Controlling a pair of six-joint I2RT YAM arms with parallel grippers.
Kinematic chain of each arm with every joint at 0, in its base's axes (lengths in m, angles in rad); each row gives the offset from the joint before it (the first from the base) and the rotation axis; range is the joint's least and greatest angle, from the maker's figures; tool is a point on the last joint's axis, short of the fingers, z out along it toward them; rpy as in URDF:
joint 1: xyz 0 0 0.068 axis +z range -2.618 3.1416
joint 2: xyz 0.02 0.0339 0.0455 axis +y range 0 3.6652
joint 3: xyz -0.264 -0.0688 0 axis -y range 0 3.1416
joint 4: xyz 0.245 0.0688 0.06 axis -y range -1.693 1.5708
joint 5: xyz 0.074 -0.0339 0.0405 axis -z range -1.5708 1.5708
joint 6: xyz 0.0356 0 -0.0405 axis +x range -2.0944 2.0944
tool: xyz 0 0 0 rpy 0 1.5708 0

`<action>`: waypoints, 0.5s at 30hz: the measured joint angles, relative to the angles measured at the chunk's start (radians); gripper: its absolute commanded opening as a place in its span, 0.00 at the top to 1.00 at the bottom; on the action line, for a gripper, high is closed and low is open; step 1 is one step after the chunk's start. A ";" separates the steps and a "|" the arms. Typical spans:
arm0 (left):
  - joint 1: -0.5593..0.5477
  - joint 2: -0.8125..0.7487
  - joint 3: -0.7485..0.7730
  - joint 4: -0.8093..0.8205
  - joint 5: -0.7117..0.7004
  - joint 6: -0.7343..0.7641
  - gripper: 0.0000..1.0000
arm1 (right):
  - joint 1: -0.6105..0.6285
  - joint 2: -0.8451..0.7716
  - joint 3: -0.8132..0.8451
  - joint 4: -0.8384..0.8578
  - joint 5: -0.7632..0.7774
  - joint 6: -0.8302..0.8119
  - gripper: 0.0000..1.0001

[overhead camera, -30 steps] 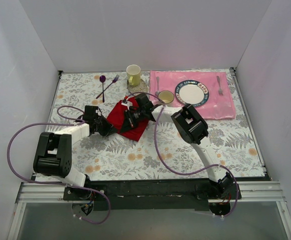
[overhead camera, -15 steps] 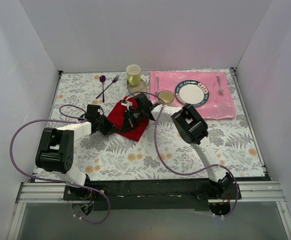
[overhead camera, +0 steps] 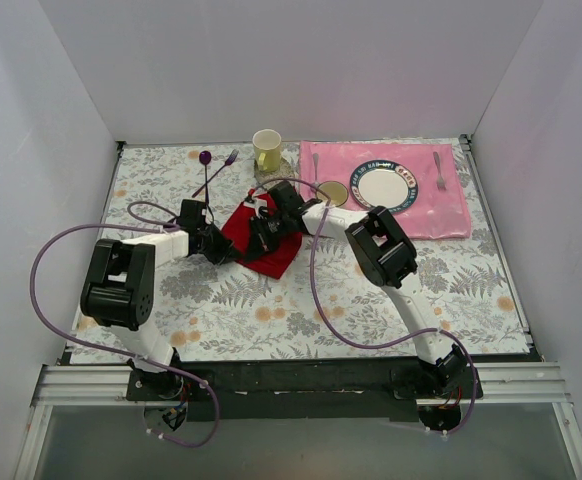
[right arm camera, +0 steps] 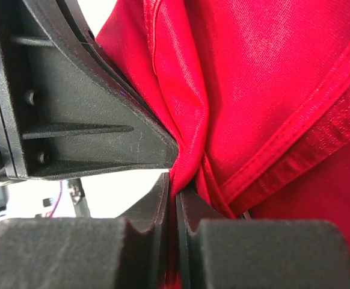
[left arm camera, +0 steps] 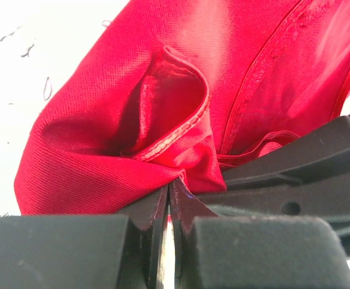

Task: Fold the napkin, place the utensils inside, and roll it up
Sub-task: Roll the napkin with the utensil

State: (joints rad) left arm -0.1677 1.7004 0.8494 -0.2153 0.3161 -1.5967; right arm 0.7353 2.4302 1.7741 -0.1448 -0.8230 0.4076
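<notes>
Napkin (overhead camera: 271,258): red woven cloth, creased; left fingers (left arm camera: 61,253), right fingers (right arm camera: 73,253) each pinch fold.

A: White walls (overhead camera: 291,70) close in the table (overhead camera: 471,300) on three sides: back, left and right.
B: And the tabletop?
A: Covered in a grey fern print dotted with orange flowers. A metal rail (overhead camera: 511,385) runs along the near edge.
B: The light?
A: Bright and even from above, with only soft shadows.
</notes>
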 measured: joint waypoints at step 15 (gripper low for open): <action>0.000 0.047 0.059 -0.025 0.020 0.031 1.00 | 0.040 -0.007 0.304 -0.484 0.311 -0.257 0.36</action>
State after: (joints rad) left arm -0.1680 1.7470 0.9081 -0.2401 0.3363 -1.5661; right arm 0.7753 2.4229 2.0785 -0.6289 -0.5121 0.1509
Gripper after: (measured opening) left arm 0.009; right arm 0.593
